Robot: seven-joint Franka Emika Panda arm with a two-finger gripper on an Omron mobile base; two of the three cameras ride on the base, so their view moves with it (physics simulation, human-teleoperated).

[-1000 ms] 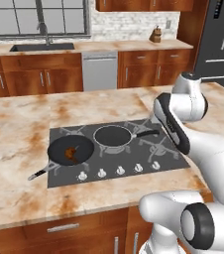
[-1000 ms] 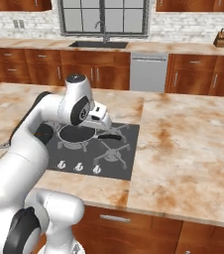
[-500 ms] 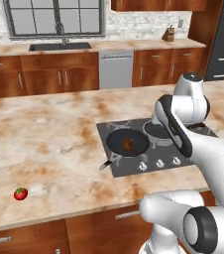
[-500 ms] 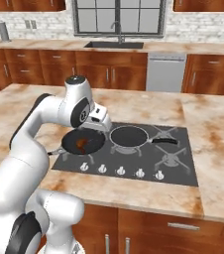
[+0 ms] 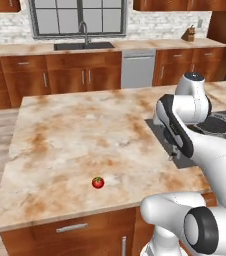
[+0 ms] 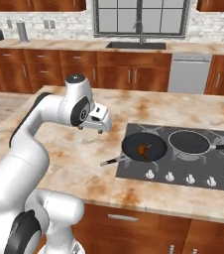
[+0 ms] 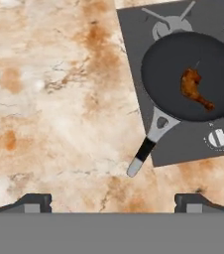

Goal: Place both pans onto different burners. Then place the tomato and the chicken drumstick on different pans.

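Right now I'm seeing my gripper [image 7: 112,201] hanging wide open, holding nothing; drumstick [image 7: 196,89] lying in the upper-right pan [image 7: 189,74]; tomato [image 5: 98,182] sitting lower centre.

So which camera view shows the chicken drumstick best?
The hand view: the chicken drumstick lies in full outline, thick end and narrow end, inside the pan. In the right base view it is a small brown spot in the left pan. In the left base view the arm blocks that part of the cooktop.

Tomato [image 5: 98,182] bright red — drumstick [image 7: 195,88] brown in black pan [image 7: 168,74]; cooktop [image 6: 134,169] dark grey, counter [image 5: 75,135] tan-rust marbled.
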